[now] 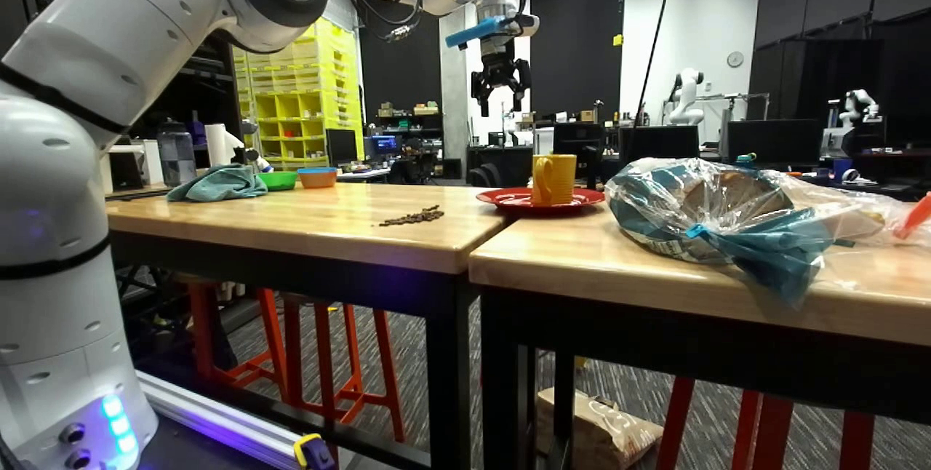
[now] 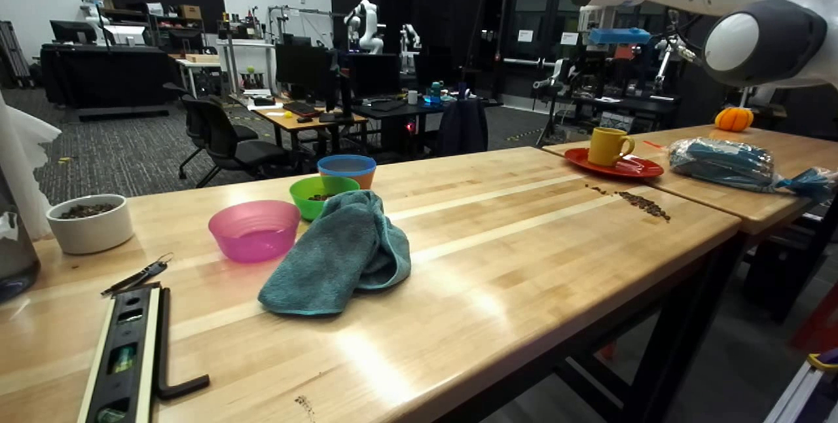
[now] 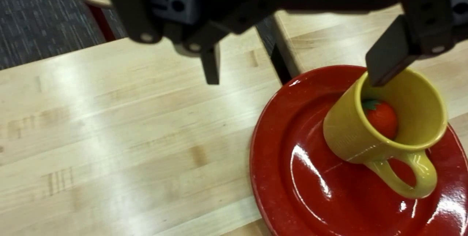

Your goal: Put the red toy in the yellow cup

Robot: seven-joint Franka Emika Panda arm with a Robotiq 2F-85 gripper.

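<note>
The red toy [image 3: 381,118], with a green leafy top, lies inside the yellow cup [image 3: 343,133] in the wrist view. The cup stands upright on a flat red plate [image 3: 278,144], its handle towards the lower right in that view. In both exterior views the cup [image 1: 554,177] [image 2: 606,147] stands on the plate [image 1: 502,197] [image 2: 640,167], and its inside is hidden. My gripper [image 3: 296,77] is open, with nothing between its fingers. In an exterior view the gripper [image 1: 501,102] hangs well above the table, a little to the side of the cup.
Dark pellets [image 2: 643,203] lie on the wooden table near the plate. A plastic-wrapped teal package [image 1: 698,208] lies beside the plate. A teal cloth [image 2: 340,253], a pink bowl [image 2: 255,233] and a green bowl [image 2: 308,190] stand farther off. A gap runs between the two tables.
</note>
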